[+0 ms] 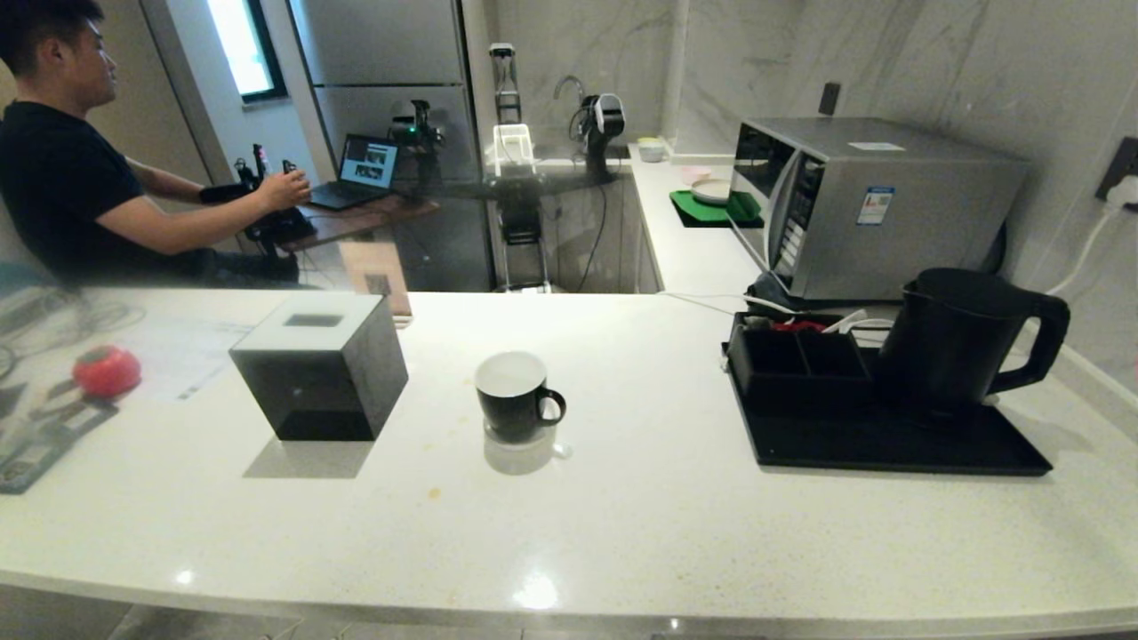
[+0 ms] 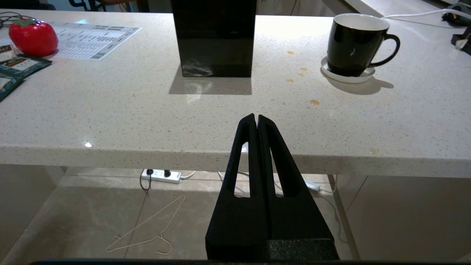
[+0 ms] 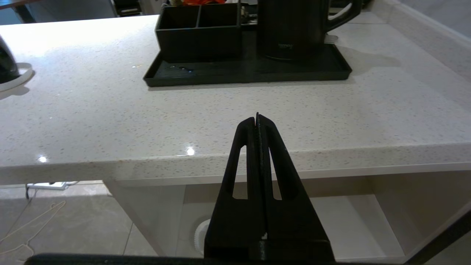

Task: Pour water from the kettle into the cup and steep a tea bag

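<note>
Standing on a small pale coaster (image 1: 524, 452) near the middle of the white speckled tabletop (image 1: 640, 524), the cup (image 1: 516, 396) is a glossy black mug with a white inside, its loop handle turned toward the robot's right. Well apart from it on the right, the kettle (image 1: 965, 338) sits upright at the back of a black tray (image 1: 889, 444), handle pointing right, just beside a black two-compartment holder (image 1: 800, 360) on the same tray. A black square box (image 1: 320, 364) with a slotted top stands to the left of the cup, and farther left lie a red tomato-shaped object (image 1: 107, 371), a printed sheet (image 2: 92, 36) and dark teal sachets (image 2: 22, 64). No tea bag can be made out. The left gripper (image 2: 256, 117) hangs off the near edge of the tabletop, its fingers pressed together and empty, pointing between the box and the cup. The right gripper (image 3: 257, 117) hangs likewise off the near edge facing the tray, fingers closed on nothing. A person (image 1: 80, 169) sits beyond the tabletop at a laptop (image 1: 360, 173), and a microwave (image 1: 871, 204) stands behind the tray.
</note>
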`<state>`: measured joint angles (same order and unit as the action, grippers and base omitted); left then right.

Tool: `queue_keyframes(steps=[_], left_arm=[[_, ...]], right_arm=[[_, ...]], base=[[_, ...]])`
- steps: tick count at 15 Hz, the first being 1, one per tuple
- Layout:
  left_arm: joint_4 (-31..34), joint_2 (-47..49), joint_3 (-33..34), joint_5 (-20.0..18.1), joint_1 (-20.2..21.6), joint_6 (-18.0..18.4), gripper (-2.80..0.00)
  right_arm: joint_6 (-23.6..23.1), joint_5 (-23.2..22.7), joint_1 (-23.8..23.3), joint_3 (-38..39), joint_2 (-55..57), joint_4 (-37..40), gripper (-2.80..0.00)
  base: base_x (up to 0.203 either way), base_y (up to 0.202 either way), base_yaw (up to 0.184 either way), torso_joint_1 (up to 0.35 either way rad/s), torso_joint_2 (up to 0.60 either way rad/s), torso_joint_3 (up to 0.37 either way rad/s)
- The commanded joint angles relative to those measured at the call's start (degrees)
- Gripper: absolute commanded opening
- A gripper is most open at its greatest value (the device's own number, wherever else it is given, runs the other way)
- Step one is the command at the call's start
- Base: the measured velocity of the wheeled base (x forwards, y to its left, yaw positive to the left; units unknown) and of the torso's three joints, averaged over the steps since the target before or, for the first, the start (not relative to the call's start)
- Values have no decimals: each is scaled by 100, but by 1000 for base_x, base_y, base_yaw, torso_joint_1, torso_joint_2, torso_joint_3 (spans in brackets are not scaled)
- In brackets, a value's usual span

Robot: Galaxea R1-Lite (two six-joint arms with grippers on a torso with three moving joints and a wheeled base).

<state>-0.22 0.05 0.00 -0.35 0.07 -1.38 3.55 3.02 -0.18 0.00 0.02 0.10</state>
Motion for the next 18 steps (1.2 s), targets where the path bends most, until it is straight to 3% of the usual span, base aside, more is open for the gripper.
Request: queue_keyframes(steps=[1, 13, 18], left_arm=[[-4, 4, 0, 0, 1, -3, -280], [-4, 4, 0, 0, 1, -3, -280], [-4, 4, 0, 0, 1, -3, -280]], right_arm=[[-2, -1, 1, 0, 0, -1, -280], [-14, 5, 1, -27, -2, 71, -280], [11, 38, 1, -1032, 660, 791, -280]], base=[[0, 0, 0, 0, 0, 0], [0, 0, 0, 0, 0, 0], [0, 0, 0, 0, 0, 0]])
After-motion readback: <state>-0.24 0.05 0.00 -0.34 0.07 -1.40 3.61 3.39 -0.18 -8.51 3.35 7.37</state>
